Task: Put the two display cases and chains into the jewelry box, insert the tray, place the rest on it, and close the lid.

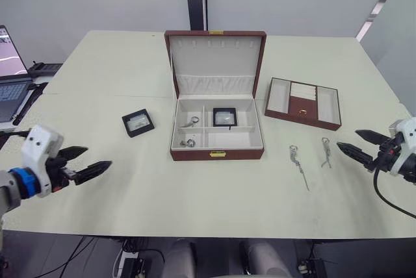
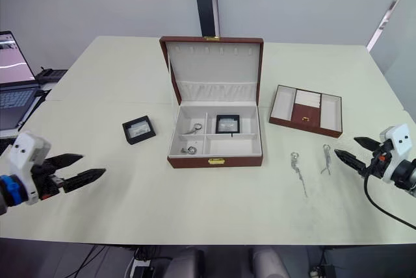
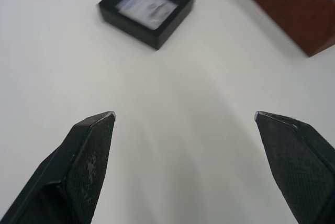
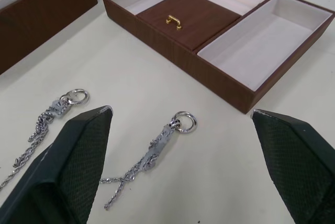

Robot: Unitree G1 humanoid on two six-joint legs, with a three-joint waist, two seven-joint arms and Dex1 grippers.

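The jewelry box (image 2: pixel 214 112) stands open on the pale table (image 2: pixel 195 206), its lid (image 2: pixel 212 67) upright at the far side. Inside it, one black display case (image 2: pixel 226 124) sits in the far right compartment, and small silver pieces (image 2: pixel 193 128) lie in the left compartments. A second display case (image 2: pixel 139 129) rests on the table left of the box. The tray (image 2: pixel 306 110) lies to the right of the box, apart from it. Two chains (image 2: pixel 298 167) (image 2: pixel 325 158) lie nearer than the tray, right of the box's front. The right gripper (image 2: pixel 356 150) hovers just right of those chains, fingers parted. The left gripper (image 2: pixel 79 169) hovers well left of the box, fingers spread. A laptop (image 2: pixel 12 76) sits far left of the box.
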